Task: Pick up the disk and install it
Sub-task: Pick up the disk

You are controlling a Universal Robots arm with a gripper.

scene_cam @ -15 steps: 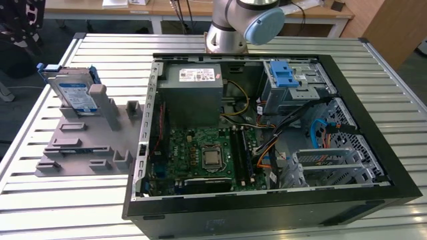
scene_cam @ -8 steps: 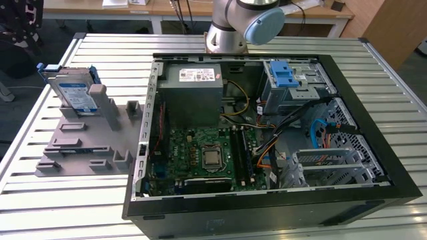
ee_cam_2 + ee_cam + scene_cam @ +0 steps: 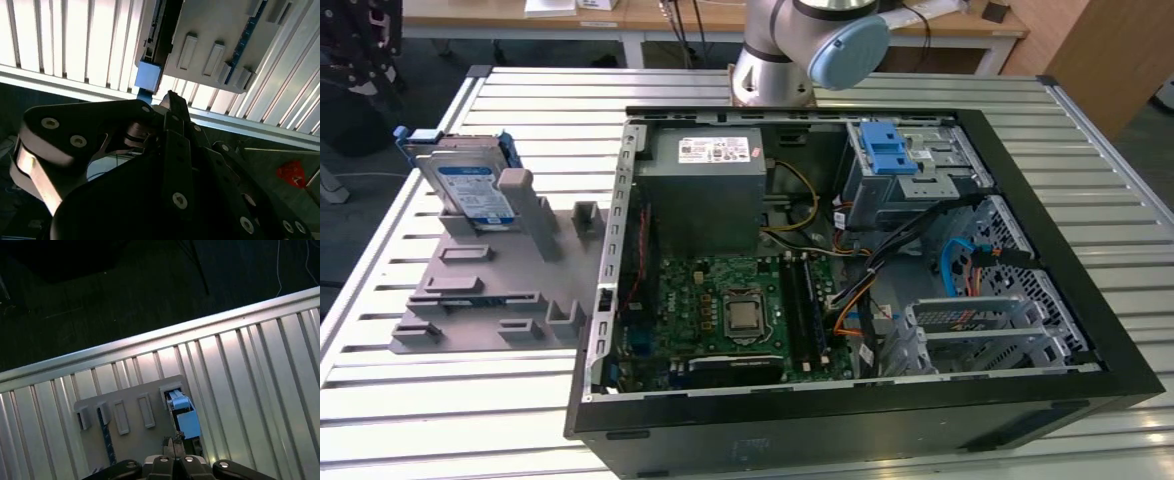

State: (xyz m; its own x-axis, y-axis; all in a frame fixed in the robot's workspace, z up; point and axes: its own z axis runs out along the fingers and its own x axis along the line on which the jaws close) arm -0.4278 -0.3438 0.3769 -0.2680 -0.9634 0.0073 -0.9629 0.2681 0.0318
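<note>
Near the far corner of the desk (image 3: 427,410), on the exterior view's left, the disk (image 3: 464,185) stands on edge in a slot of a grey holder plate (image 3: 480,290). Its label faces outward and its blue carrier rails show along its edges. In both wrist views the gripper (image 3: 172,442) hangs above the plate, over the disk's blue end and apart from it. The jaws appear drawn together, clamped on nothing. The desk's edge and the dark floor (image 3: 100,290) lie close behind the plate.

The likeliest trouble is at the grasp. Jaws that come down together would strike the disk's top edge rather than straddle it, and could knock it askew in its slot. A grip that lands on a plastic rail instead of the metal body looks liable to flex or slip. A lift that is not straight could wedge the disk against the slot walls. Nothing visible fastens the plate to the slatted desk, so the plate might then rise or slide with the disk. This close to the edge, a dropped disk could go over to the floor.

Well apart, toward the exterior view's right, the open computer case (image 3: 1067,300) holds a drive cage (image 3: 907,165) with a blue latch in its far corner. Loose cables (image 3: 947,255) run just beside the cage, and they look apt to snag a disk that arrives tilted.
</note>
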